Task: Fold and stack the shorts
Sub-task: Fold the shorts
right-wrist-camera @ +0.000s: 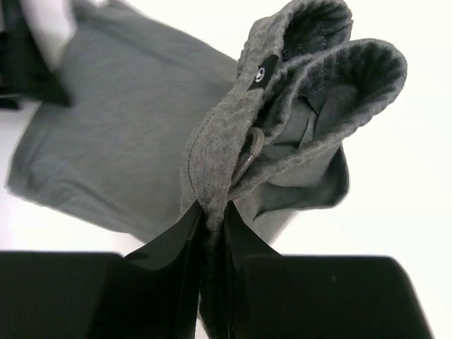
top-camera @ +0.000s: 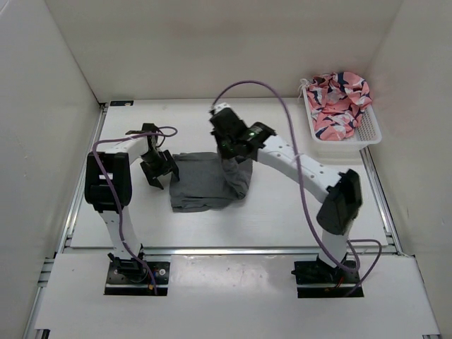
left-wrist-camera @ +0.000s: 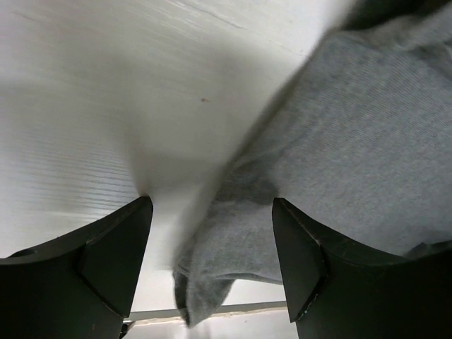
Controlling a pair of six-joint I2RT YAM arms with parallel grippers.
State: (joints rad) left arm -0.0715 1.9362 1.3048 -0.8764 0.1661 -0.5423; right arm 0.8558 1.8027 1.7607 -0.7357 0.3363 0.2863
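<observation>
The dark grey shorts [top-camera: 201, 182] lie on the white table between the arms, their right side lifted. My right gripper [top-camera: 229, 152] is shut on the gathered waistband [right-wrist-camera: 296, 92] and holds it bunched above the table; the rest of the fabric [right-wrist-camera: 120, 134] drapes down to the left. My left gripper [top-camera: 159, 169] is open at the shorts' left edge. In the left wrist view the grey hem [left-wrist-camera: 219, 268] lies between the two dark fingers [left-wrist-camera: 304, 261], which are apart and not closed on it.
A white basket [top-camera: 367, 131] at the back right holds the pink, white and navy patterned garment [top-camera: 337, 102]. Purple cables loop over both arms. White walls enclose the table on three sides; metal rails run along its edges.
</observation>
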